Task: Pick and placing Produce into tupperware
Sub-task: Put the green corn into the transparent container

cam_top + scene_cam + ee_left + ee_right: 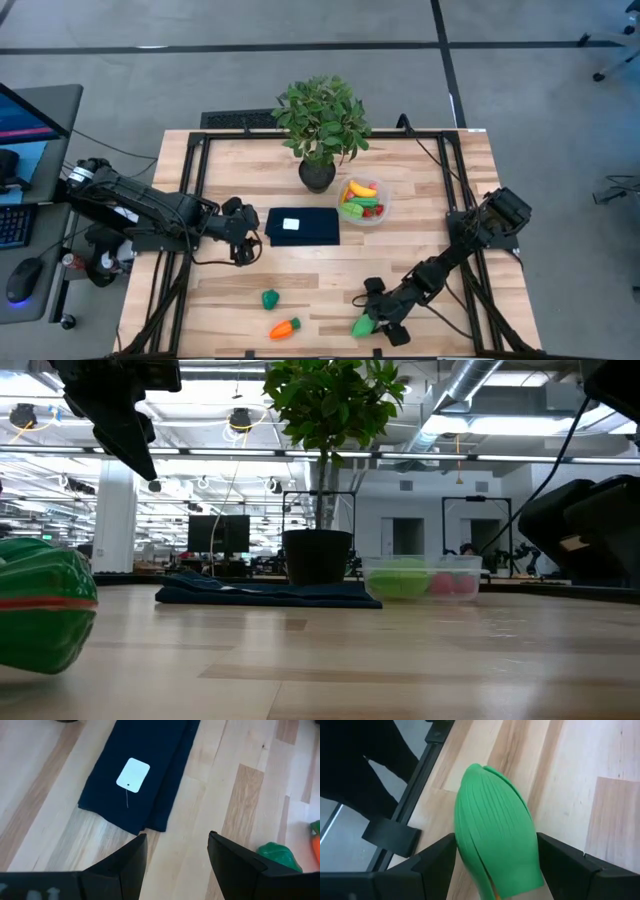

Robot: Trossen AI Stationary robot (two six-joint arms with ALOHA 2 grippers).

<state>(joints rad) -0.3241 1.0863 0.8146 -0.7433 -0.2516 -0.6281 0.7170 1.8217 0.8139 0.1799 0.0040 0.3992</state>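
Green ribbed produce piece (pixel 495 840) — between right gripper's (pixel 496 865) jaws

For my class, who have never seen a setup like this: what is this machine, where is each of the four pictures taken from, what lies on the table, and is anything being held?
It is a robot with two dark arms at a wooden table. One picture looks straight down, one looks level across the tabletop, and two come from cameras on the wrists. On the table stand a potted plant, a folded dark blue cloth and a clear bowl already holding toy produce. A green piece and a carrot lie loose. The right gripper has its fingers either side of a ribbed green vegetable; whether they squeeze it is unclear. The left gripper hangs open and empty near the cloth.
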